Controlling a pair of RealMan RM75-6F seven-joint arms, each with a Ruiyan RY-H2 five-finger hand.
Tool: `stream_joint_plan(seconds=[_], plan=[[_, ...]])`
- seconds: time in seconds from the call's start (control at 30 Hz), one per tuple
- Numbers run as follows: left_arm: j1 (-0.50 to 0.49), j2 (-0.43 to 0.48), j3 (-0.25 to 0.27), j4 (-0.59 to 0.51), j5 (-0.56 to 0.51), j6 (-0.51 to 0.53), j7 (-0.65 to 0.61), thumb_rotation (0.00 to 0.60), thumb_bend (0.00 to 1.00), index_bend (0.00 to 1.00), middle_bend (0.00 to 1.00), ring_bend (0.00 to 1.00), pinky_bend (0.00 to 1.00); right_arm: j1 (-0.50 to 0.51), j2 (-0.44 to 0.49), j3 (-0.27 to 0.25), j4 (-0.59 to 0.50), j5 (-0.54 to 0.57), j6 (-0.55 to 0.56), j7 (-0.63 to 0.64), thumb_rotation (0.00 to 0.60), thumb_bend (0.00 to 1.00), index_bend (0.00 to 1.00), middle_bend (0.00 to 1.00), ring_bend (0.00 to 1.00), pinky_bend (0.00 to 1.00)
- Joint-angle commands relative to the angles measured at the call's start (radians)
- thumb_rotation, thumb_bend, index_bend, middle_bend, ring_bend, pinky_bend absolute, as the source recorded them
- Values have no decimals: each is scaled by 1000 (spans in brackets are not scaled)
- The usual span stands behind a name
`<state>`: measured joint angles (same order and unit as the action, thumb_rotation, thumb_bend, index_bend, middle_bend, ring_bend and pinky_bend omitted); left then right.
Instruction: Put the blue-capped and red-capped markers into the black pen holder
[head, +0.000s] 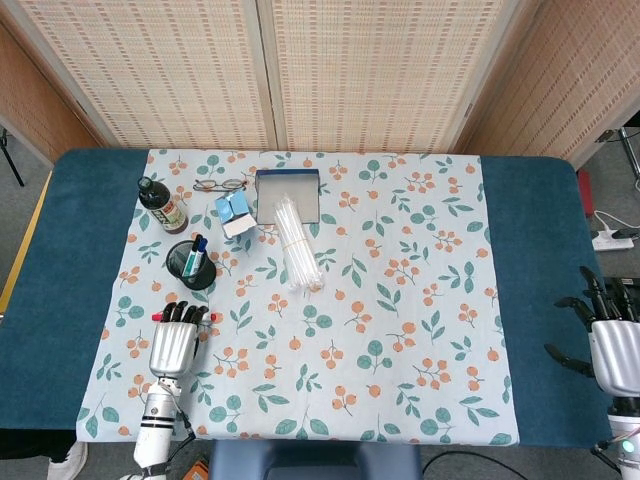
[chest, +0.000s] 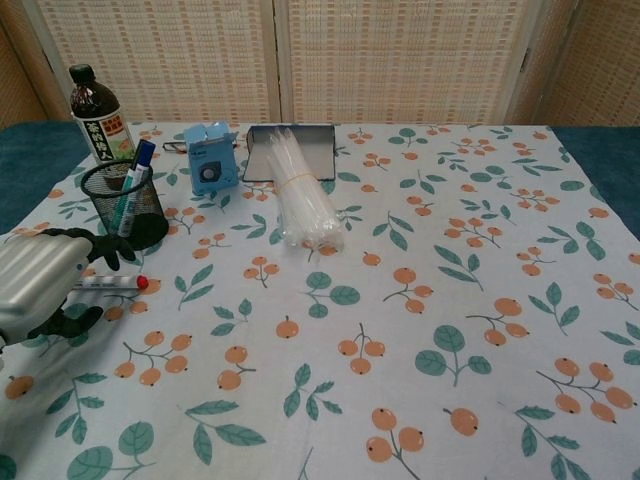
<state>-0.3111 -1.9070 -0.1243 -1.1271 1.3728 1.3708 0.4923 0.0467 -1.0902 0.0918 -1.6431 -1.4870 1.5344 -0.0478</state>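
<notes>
The left hand (chest: 40, 285) sits low over the near left part of the counter (head: 60, 300), fingers reaching across the red-capped marker (chest: 118, 283). The marker lies flat on the floral cloth (head: 400, 300), its red tip poking out to the right of the fingers. The fingers curl around the marker's barrel, but whether they actually grip it cannot be told from either view. Just beyond the hand stands the black pen holder (chest: 123, 207), a mesh cup with the blue-capped marker (chest: 134, 177) already leaning inside it. Further left and behind is a dark bottle (chest: 96, 117); to its right lie a small blue box (chest: 208, 160), a metal tray (head: 288, 190) and a bundle of clear tubes (chest: 300, 195). The right hand (head: 610, 345) hovers just off the near right edge of the counter, fingers spread and holding nothing.
</notes>
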Motion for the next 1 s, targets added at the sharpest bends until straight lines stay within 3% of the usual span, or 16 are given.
stream_joint_plan(seconds=[0.03, 0.2, 0.37, 0.5, 0.6, 0.7, 0.8, 0.87, 1.0], plan=[[-17, -20, -12, 47, -18, -33, -27, 600, 305, 312, 319, 198, 194, 0, 1, 0, -1, 0, 0, 1, 600, 0, 382, 14, 215, 0], [-40, -49, -27, 122, -24, -58, -66, 600, 306, 336, 383, 207, 198, 0, 1, 1, 1, 3, -2, 3, 600, 0, 386, 14, 215, 0], [-42, -67, -24, 162, 2, -13, -79, 600, 306, 484, 584, 283, 230, 0, 1, 2, 3, 5, -2, 6, 600, 0, 397, 14, 215, 0], [-32, -63, -18, 159, 17, 24, -77, 600, 312, 610, 721, 345, 251, -1, 2, 2, 2, 3, 1, 7, 600, 0, 414, 15, 215, 0], [-13, -24, -9, 102, 52, 93, -82, 600, 313, 643, 757, 364, 259, -2, 4, 3, 1, 2, 4, 12, 600, 0, 426, 15, 215, 0], [11, 72, -16, -37, 101, 193, -81, 600, 313, 648, 764, 370, 263, -3, 5, 3, 1, 1, 6, 16, 600, 0, 431, 15, 215, 0], [27, 234, -57, -309, 126, 247, -132, 600, 312, 646, 764, 370, 264, -4, 6, 3, 0, -2, 10, 21, 600, 0, 431, 15, 215, 0], [24, 364, -98, -507, 138, 246, -198, 600, 311, 645, 763, 369, 268, -4, 6, 4, 1, -4, 11, 21, 600, 0, 432, 15, 215, 0], [-10, 548, -177, -749, 102, 154, -366, 600, 312, 638, 753, 368, 274, -4, 5, 5, -1, -1, 11, 21, 600, 0, 432, 15, 215, 0]])
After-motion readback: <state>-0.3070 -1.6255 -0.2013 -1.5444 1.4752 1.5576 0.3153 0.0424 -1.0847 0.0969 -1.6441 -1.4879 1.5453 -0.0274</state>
